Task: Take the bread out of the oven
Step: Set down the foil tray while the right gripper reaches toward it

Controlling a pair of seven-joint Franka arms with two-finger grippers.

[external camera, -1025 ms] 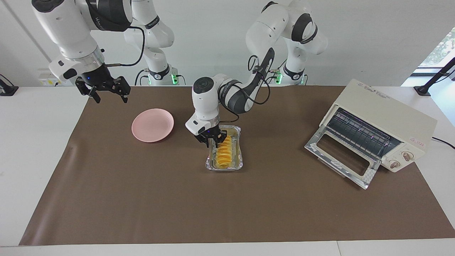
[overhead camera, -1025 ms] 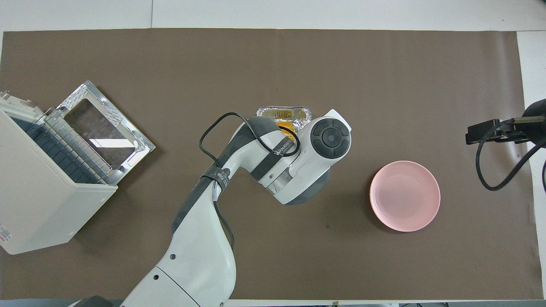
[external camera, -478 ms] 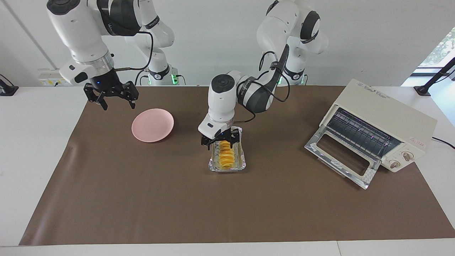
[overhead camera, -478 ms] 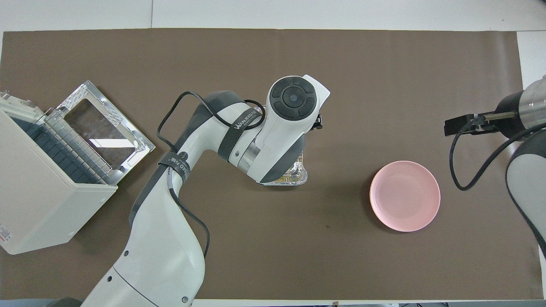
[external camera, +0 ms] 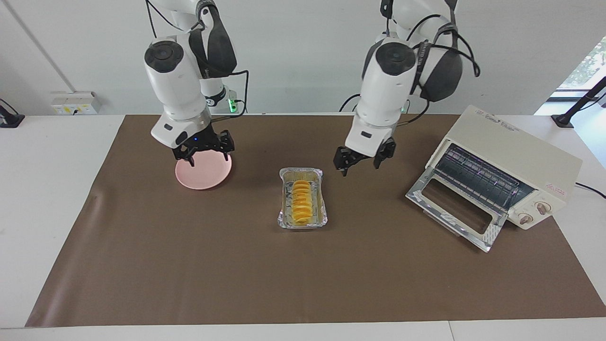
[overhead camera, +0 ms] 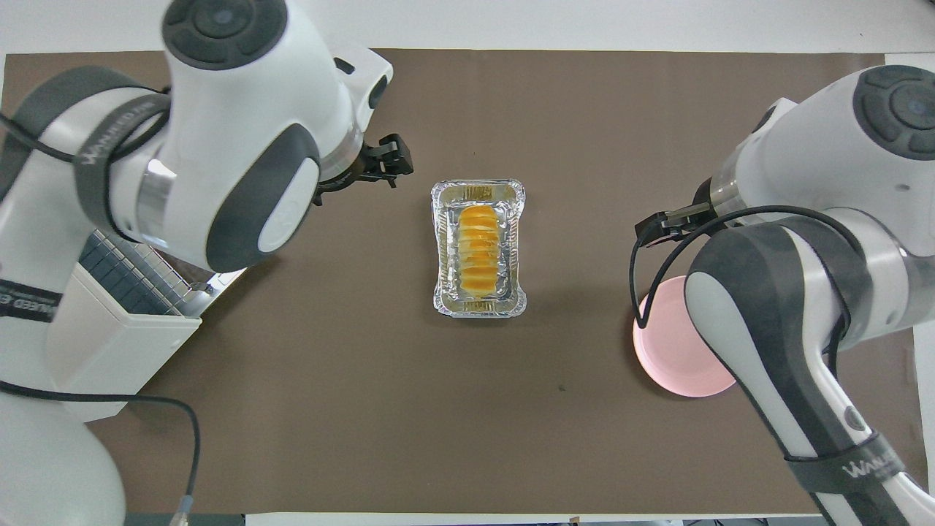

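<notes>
Your bread (external camera: 301,202) lies in a crinkled foil tray (external camera: 285,215) near the middle of the desk, well clear of every edge and already out of the oven (external camera: 513,161). Judge it light and soft: its ridged slices would likely dent under a hard pinch, so take it across its narrow width at mid-length, gently. The foil looks thin and easily crushed; if you lift the tray instead, hold a long rim.

Count one loaf, one tray, one pink plate (external camera: 210,176), one oven and two arms. The plate sits toward the right arm's end of the desk, the oven at the left arm's end with its glass door (external camera: 455,208) dropped open.

The left gripper (external camera: 363,159) hangs over bare desk between tray and oven, claw spread and empty. The right gripper (external camera: 204,148) hangs beside the plate, claw also spread, holding nothing.
</notes>
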